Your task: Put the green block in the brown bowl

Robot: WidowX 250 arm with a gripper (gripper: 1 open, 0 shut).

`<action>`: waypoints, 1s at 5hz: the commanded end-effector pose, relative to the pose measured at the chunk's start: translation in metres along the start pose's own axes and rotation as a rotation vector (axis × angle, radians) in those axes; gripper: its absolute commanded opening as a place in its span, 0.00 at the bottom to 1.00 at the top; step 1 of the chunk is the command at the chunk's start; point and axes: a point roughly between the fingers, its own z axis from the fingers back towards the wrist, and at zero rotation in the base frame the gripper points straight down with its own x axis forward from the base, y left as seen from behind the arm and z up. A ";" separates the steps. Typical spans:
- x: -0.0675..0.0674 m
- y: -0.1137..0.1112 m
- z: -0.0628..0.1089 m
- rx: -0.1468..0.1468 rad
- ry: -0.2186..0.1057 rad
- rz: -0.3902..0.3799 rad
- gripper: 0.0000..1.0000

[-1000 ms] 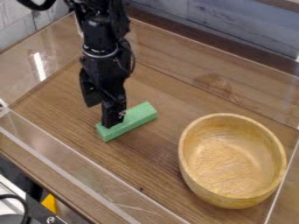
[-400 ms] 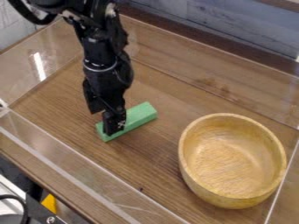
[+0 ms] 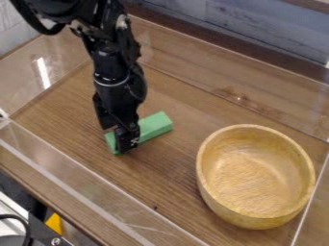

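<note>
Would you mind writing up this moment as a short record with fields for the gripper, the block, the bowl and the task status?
gripper: gripper points down, jaws open, lowered over the near-left end of the green block
green block: green block lies flat on the wooden table, left of the bowl, not lifted
brown bowl: brown bowl sits upright at the right, nothing inside
contact: cannot tell whether the fingers touch the block
task status: block not yet grasped, not yet in the bowl

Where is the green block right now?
The green block lies on the wooden table, left of the brown bowl, with the open gripper down over its near-left end.
</note>
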 end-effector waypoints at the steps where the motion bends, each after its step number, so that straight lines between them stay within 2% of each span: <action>1: 0.002 0.004 -0.001 0.011 -0.018 0.007 1.00; 5: 0.007 0.006 -0.003 0.009 -0.026 -0.013 1.00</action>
